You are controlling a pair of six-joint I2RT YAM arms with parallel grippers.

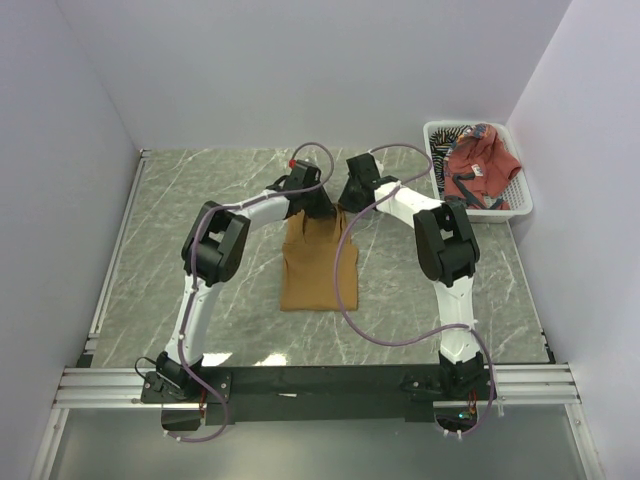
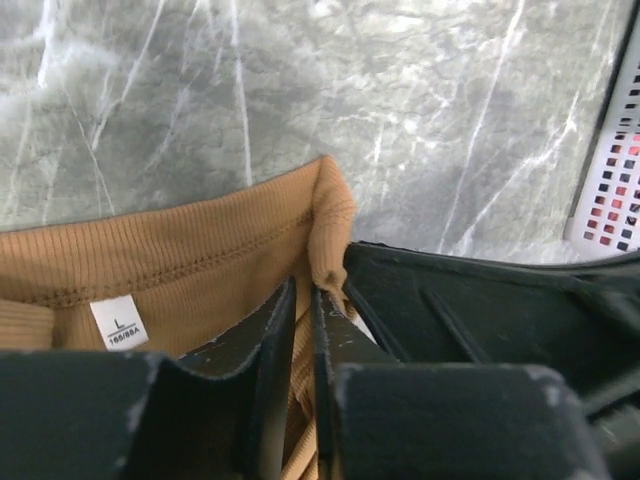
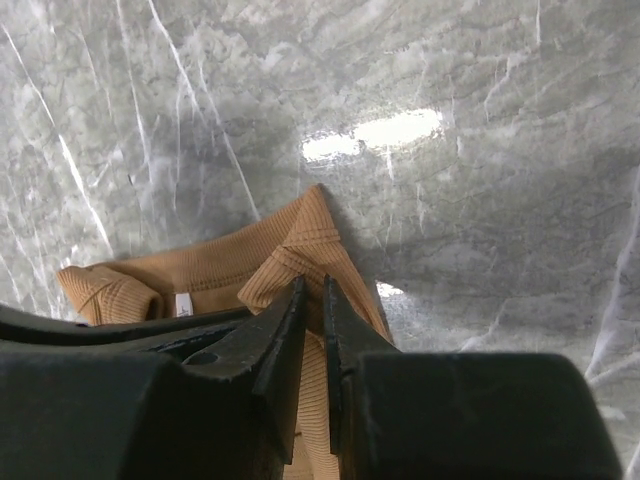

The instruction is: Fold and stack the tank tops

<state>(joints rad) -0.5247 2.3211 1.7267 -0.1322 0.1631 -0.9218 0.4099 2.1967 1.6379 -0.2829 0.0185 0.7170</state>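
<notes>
Now left pincer (image 2: 304,293) and right pincer (image 3: 314,286) clamp the mustard top (image 1: 310,275), basket (image 1: 497,213) well apart

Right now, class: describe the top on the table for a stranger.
On the marble table, at its centre, lies the mustard-tan tank top, pinched by the left pincer and right pincer. Unlike the red top and striped top in the white basket, it is plain.

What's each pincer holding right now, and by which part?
Both hold the mustard-tan tank top: left pincer pinches one shoulder strap, right pincer the same one.
</notes>
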